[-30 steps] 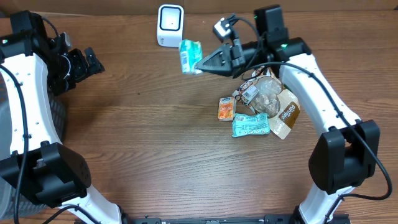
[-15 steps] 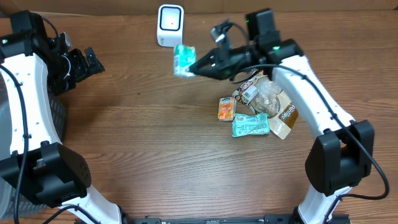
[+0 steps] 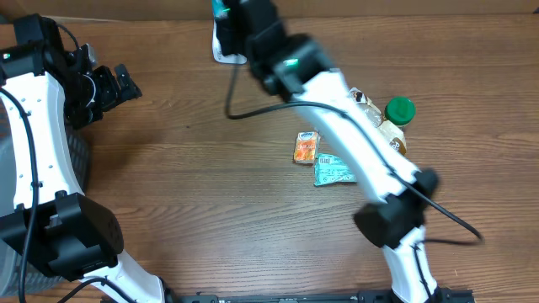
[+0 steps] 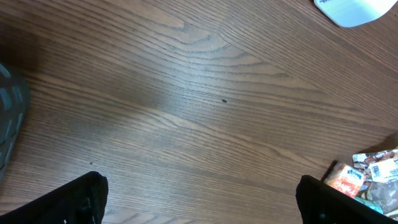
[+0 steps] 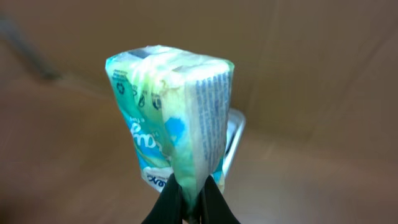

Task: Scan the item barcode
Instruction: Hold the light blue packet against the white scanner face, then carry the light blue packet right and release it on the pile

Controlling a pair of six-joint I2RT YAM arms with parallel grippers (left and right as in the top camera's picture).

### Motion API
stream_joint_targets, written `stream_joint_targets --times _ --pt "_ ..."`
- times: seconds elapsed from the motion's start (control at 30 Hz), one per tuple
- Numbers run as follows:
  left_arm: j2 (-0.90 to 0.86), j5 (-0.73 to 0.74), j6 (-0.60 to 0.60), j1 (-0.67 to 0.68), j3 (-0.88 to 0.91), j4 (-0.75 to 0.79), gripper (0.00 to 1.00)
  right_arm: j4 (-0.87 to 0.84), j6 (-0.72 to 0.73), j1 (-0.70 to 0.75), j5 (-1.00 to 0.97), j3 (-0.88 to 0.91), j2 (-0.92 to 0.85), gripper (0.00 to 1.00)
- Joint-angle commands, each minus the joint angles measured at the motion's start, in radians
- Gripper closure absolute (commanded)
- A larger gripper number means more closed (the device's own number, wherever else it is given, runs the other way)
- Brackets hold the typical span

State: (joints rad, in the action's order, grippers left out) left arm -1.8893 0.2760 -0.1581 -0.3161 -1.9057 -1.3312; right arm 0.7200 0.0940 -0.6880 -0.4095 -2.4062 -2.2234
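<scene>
Your right gripper (image 5: 191, 200) is clenched on the bottom seam of the green-and-white pack (image 5: 174, 118), which stands upright above the fingertips. A second ago you were holding it off to the side of the scanner (image 5: 232, 142). Since then the arm has swung across, and the pack now sits at the far edge of the overhead view with the white scanner straight behind it, just past the fingers.

I read that as the presenting step of the scan, with the item lined up on the reader. You cannot tell from here whether the barcode faces the scanner. The wrist camera sees only a printed front and a side panel of small text, so a slight turn of the wrist may be needed.

The swing has also uncovered a green-capped bottle in the waiting pile well behind and below the gripper, alongside an orange packet (image 3: 306, 148) and a teal wrapper (image 3: 335, 171).

Your left gripper (image 3: 122, 82) has not moved. Its jaws are spread wide, holding nothing, over bare table (image 4: 205, 106).

The one container is the grey bin (image 4: 9, 118), just beside and below the left gripper. Only its rim shows, so what it holds cannot be told.
</scene>
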Motion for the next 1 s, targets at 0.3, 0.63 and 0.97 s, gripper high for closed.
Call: stream_joint_targets --times 0.3,0.63,0.97 --pt "0.01 0.005 -0.006 0.002 -0.014 0.001 0.01 -0.525 -1.061 0.055 -0.17 0.005 -0.388 0.96" --pt "0.01 0.005 -0.006 0.002 -0.014 0.001 0.0 -0.537 -1.15 0.075 -0.054 0.01 -0.438 0.96" --pt "0.01 0.005 -0.006 0.002 -0.014 0.001 0.0 -0.472 -1.146 0.075 0.008 0.01 -0.438 0.96"
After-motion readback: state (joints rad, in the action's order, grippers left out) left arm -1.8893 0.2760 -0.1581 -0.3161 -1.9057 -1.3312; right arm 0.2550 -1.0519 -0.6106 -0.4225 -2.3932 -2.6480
